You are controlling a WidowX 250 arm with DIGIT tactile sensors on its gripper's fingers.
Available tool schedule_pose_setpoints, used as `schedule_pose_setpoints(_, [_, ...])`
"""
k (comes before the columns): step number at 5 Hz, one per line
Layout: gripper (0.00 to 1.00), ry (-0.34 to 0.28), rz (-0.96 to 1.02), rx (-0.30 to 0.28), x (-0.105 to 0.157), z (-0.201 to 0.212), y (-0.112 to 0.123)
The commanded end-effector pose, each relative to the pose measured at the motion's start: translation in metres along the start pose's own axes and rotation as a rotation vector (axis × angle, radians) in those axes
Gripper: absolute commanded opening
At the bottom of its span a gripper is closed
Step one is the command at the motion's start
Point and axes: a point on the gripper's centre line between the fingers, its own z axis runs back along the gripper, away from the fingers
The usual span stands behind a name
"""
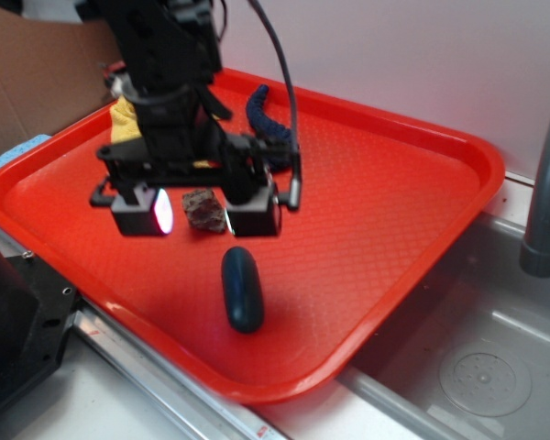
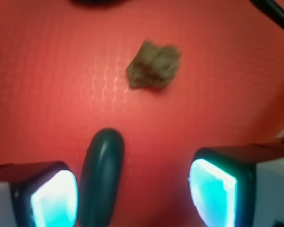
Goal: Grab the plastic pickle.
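The gripper (image 1: 200, 215) is hanging over the red tray (image 1: 394, 202) with its two fingers spread wide apart and nothing between them. In the exterior view the left finger pad (image 1: 139, 213) is glowing pinkish on its inner face, and the right one (image 1: 254, 213) is sitting at the same height; in the wrist view both pads are glowing cyan at the bottom corners of the picture.

The pickle (image 1: 242, 288) is lying flat on the tray, in front of the gripper and nearer the tray's front edge. It is not being touched by either finger. In the wrist view the pickle (image 2: 102, 177) is showing low in the picture, inside the gap between the pads but closer to the pad at the left edge than to the other, its long axis running roughly up and down the picture.

A brown lump (image 1: 203, 210) is resting on the tray behind the pickle, showing between the two fingers in the exterior view; in the wrist view it (image 2: 154, 65) is lying well beyond the pickle's far end, apart from it. A dark blue rope (image 1: 259, 112) is curling near the tray's far rim, and something yellow (image 1: 123, 120) is sitting at the far left, partly hidden by the arm. The tray is resting on a counter beside a sink (image 1: 477, 367).
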Motion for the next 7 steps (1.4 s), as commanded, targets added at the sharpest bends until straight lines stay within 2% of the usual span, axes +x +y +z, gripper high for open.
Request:
schedule_pose_setpoints(1, [1.0, -0.021, -0.049, -0.027, -0.008, -0.031, -0.019])
schedule_pose_setpoints(2, [0.63, -0.029, -0.043, -0.03, -0.006, -0.038, -0.021])
schedule_pose_setpoints(3, [0.0, -0.03, -0.031, -0.035, -0.005, -0.042, -0.02])
schedule_pose_setpoints(4, [0.0, -0.009, -0.126, -0.049, -0.001, -0.027, -0.015])
schedule_pose_setpoints(5, [0.0, -0.023, -0.211, -0.005, 0.014, 0.01, -0.008])
schedule_pose_setpoints(6, [0.0, -0.039, -0.233, 0.007, 0.038, 0.043, 0.002])
schedule_pose_setpoints(7, [0.0, -0.037, -0.26, -0.015, 0.059, 0.072, 0.012])
